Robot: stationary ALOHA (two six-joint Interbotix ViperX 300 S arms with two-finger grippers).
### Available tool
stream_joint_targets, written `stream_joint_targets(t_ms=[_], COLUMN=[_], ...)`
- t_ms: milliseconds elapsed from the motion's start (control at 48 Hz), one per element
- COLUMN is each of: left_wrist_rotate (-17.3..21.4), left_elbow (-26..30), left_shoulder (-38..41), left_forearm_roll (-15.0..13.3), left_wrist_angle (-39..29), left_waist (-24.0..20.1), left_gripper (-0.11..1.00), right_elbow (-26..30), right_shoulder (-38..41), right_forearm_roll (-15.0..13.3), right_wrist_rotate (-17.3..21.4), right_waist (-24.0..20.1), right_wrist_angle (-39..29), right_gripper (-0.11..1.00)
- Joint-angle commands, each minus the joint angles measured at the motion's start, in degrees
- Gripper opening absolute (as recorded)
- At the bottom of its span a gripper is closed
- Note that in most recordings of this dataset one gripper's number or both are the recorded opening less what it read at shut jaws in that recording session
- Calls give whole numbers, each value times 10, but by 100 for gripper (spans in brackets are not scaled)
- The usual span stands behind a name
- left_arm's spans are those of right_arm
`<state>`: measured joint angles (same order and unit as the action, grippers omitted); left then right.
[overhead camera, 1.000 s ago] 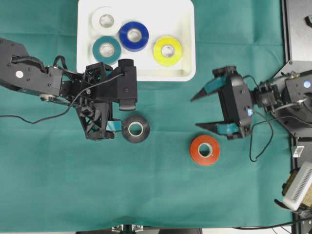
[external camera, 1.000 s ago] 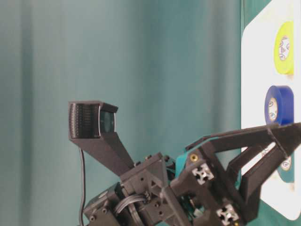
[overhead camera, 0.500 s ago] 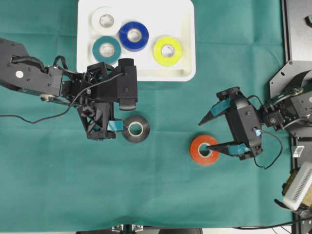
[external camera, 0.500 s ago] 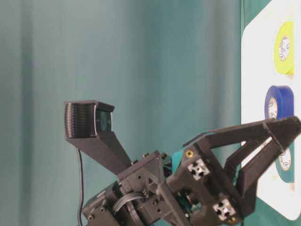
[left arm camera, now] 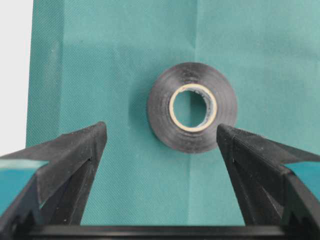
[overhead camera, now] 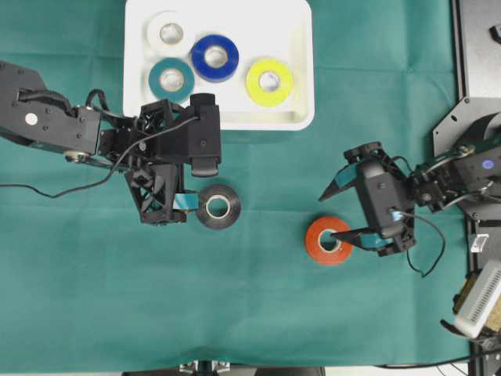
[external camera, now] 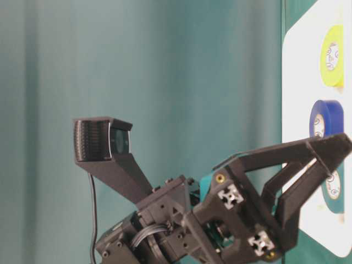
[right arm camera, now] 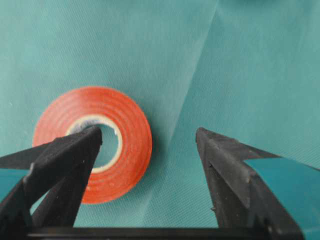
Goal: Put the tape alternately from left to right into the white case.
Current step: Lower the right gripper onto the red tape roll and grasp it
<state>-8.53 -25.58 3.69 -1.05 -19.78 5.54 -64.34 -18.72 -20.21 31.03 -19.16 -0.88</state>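
The white case (overhead camera: 297, 117) at the top holds white (overhead camera: 171, 33), teal (overhead camera: 171, 78), blue (overhead camera: 215, 57) and yellow (overhead camera: 269, 81) tape rolls. A black roll (overhead camera: 218, 207) lies flat on the green cloth. My left gripper (overhead camera: 188, 160) is open just left of it, and in the left wrist view the black roll (left arm camera: 192, 107) lies ahead of the open left gripper (left arm camera: 161, 127). The red roll (overhead camera: 328, 241) lies lower right. My right gripper (overhead camera: 329, 215) is open: one fingertip (right arm camera: 90, 142) is over the red roll's (right arm camera: 132, 145) hole, the other outside its wall.
The right arm's black base plate (overhead camera: 477, 47) runs down the right edge, with a white device (overhead camera: 479, 301) below it. A loose cable (overhead camera: 47, 188) trails from the left arm. In the table-level view the case (external camera: 300, 82) shows at the right.
My right gripper has dropped down from beside the red roll until one finger is over its hole. The left arm and all rolls stayed put.
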Motion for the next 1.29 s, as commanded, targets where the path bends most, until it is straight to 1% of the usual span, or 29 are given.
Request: stream_joint_targets(t_ms=[0, 167, 458, 1021, 1083, 1125, 1167, 1271], left_wrist_rotate=[1, 1, 0, 0, 0, 0, 0, 0], left_elbow=[6, 6, 6, 6, 6, 6, 6, 6], left_shoulder=[-19, -19, -19, -19, -19, -19, -19, -19], left_forearm_roll=[0, -1, -1, -1, -1, -1, -1, -1], left_wrist_angle=[4, 4, 4, 4, 4, 3, 3, 4], left_waist=[2, 2, 4, 7, 7, 7, 7, 7], left_gripper=[61, 61, 61, 61, 61, 61, 61, 61], right_elbow=[16, 28, 47, 56, 56, 56, 56, 56], right_shoulder=[16, 56, 106, 114, 114, 114, 114, 114], right_forearm_roll=[1, 2, 2, 0, -1, -1, -1, -1], right_wrist_rotate=[6, 17, 17, 18, 17, 17, 17, 17], right_waist=[-2, -2, -2, -2, -2, -2, -2, -2], right_wrist_angle=[4, 7, 10, 10, 10, 11, 10, 11], right_gripper=[80, 80, 80, 79, 75, 68, 59, 29])
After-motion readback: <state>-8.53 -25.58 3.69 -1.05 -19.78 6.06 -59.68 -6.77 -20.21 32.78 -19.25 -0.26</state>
